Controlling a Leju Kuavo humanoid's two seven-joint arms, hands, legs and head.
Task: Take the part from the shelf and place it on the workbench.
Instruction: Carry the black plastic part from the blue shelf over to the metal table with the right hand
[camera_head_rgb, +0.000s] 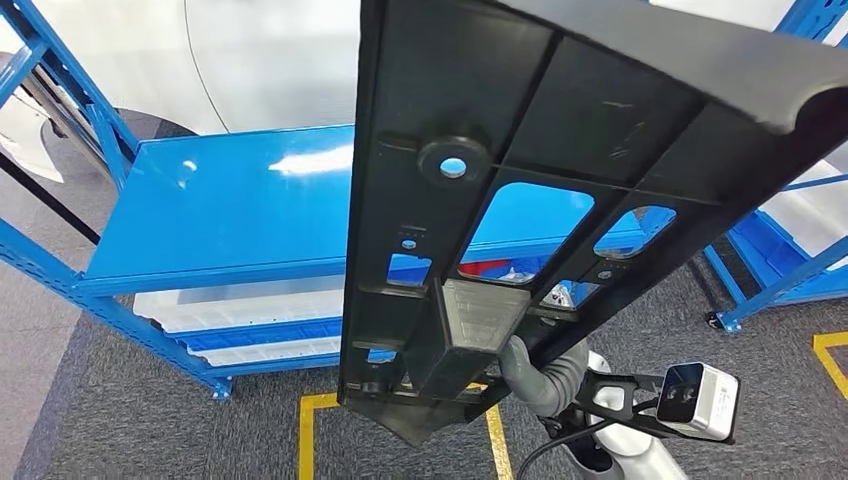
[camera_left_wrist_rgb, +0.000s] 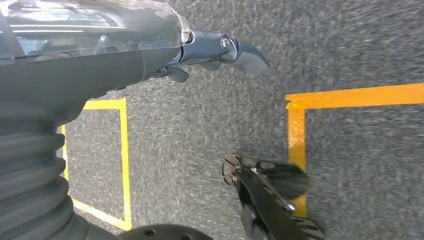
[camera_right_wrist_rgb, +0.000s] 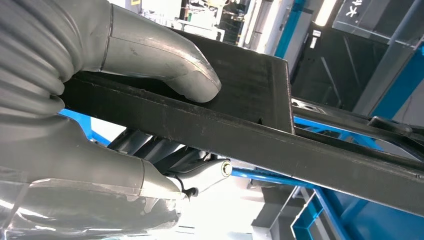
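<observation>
A large black ribbed plastic part (camera_head_rgb: 560, 110) with several cut-out windows is held up in front of my head camera, tilted, and hides much of the blue shelf (camera_head_rgb: 230, 210). My right hand (camera_head_rgb: 540, 375) grips its lower edge from underneath. In the right wrist view the thumb (camera_right_wrist_rgb: 165, 55) presses on one face of the part (camera_right_wrist_rgb: 240, 130) and the darker fingers (camera_right_wrist_rgb: 165, 155) curl against the other face. My left hand (camera_left_wrist_rgb: 210, 50) hangs over the grey carpet, fingers apart and holding nothing.
The blue shelf's top board is bare; white trays (camera_head_rgb: 250, 305) sit on the level below. A second blue rack (camera_head_rgb: 790, 250) stands at the right. Yellow tape lines (camera_head_rgb: 310, 420) mark the carpet by my feet, and yellow tape (camera_left_wrist_rgb: 350, 95) also runs under the left hand.
</observation>
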